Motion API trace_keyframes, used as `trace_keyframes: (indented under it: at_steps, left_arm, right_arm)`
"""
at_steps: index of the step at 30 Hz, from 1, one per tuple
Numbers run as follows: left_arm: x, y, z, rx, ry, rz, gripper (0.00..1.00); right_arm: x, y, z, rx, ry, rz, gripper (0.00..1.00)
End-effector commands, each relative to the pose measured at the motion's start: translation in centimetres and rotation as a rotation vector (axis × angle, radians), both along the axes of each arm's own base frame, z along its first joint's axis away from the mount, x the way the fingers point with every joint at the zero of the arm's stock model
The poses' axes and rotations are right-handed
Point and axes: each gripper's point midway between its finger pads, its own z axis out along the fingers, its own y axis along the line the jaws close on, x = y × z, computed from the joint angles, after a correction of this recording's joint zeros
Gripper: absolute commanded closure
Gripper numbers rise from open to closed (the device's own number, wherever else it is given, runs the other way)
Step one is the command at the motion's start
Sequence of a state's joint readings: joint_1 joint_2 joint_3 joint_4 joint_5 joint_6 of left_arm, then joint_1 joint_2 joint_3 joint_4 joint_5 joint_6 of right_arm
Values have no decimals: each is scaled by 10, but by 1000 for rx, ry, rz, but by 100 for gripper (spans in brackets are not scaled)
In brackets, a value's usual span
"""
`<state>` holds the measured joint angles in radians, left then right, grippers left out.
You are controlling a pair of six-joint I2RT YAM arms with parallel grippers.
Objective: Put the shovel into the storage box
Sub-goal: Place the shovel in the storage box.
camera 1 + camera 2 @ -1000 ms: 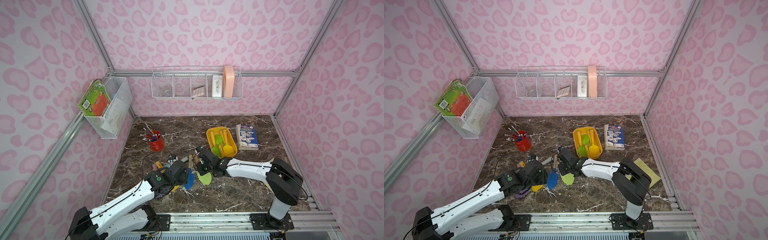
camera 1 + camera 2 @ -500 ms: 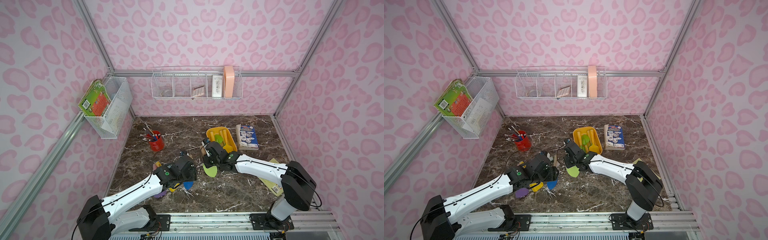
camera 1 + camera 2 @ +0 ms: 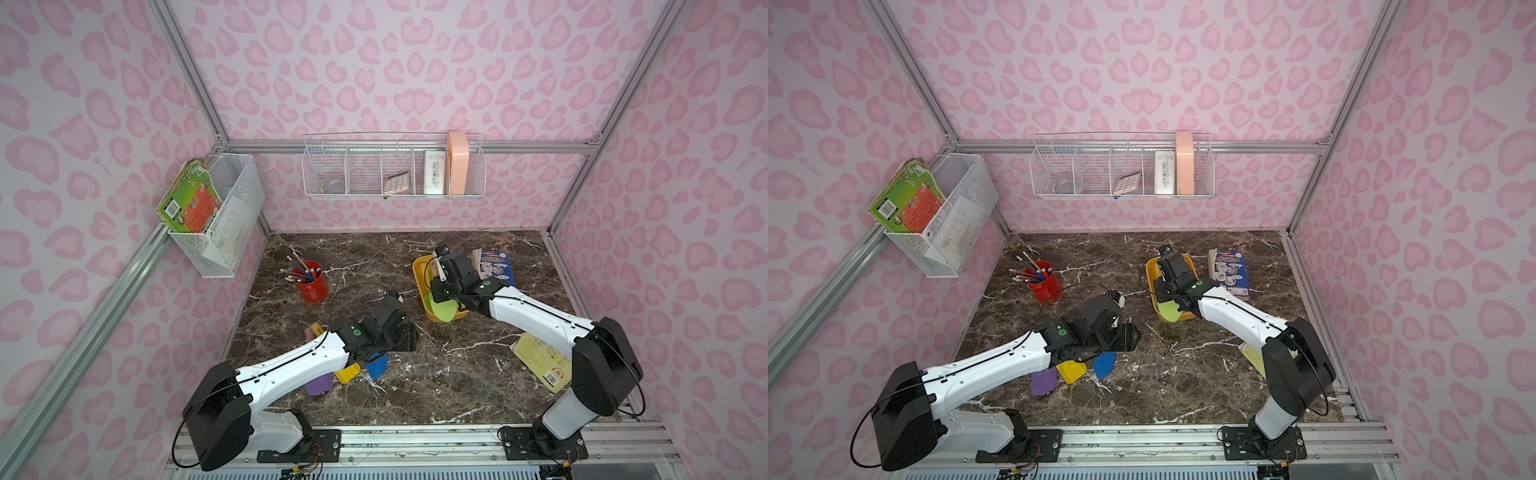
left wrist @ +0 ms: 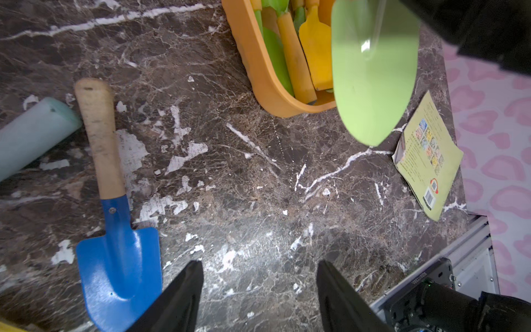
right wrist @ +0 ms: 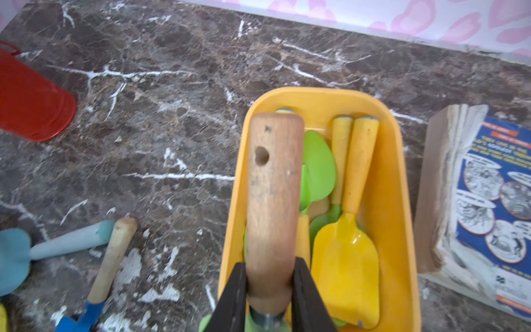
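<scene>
Purple blade (image 3: 1043, 382) and loose yellow blade (image 3: 1071, 371) lie on the marble under the left arm. The blue shovel (image 4: 115, 253) lies flat just beside the left gripper (image 4: 258, 266). None of these is stored. The left gripper's jaws stand apart, holding nothing, over bare table. The right gripper (image 5: 270, 276) is clamped on the wooden handle of the green shovel (image 5: 273, 186) and holds it above the storage box (image 5: 316, 96); the blade hangs behind the fingers, past the box's near rim. The box holds a boxed yellow shovel (image 5: 344, 258) and green ones, just ahead of the fingertips. The carry looks done; lowering and release remain.
</scene>
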<state>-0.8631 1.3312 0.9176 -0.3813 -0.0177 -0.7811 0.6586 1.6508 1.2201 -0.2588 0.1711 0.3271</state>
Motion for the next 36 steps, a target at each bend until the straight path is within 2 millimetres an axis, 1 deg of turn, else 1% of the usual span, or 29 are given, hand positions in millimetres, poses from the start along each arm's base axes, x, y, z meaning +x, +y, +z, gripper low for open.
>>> trace_keyframes:
  at_steps: [1, 4, 8, 15, 21, 26, 36]
  left_arm:
    - [0, -3, 3, -10, -14, -14, 32]
    - [-1, 0, 3, -5, -14, -10, 32]
    - [-2, 3, 2, 2, -11, -3, 32]
    - [-3, 4, 2, 1, -15, -2, 32]
    - [-3, 1, -4, -5, -5, -6, 32]
    - [-1, -2, -3, -8, -5, -8, 32]
    - [-2, 1, -6, -4, -2, -2, 33]
  right_arm:
    - [21, -10, 4, -27, -35, -15, 84]
    - [40, -21, -2, -35, -32, -40, 84]
    - [57, -31, -6, -38, -54, -64, 85]
    - [76, -43, -16, -30, -55, -72, 85]
    - [83, -45, -31, -33, -46, -74, 85]
    - [83, -42, -43, -34, -30, -57, 85]
    - [83, -42, -51, -60, -26, -27, 83]
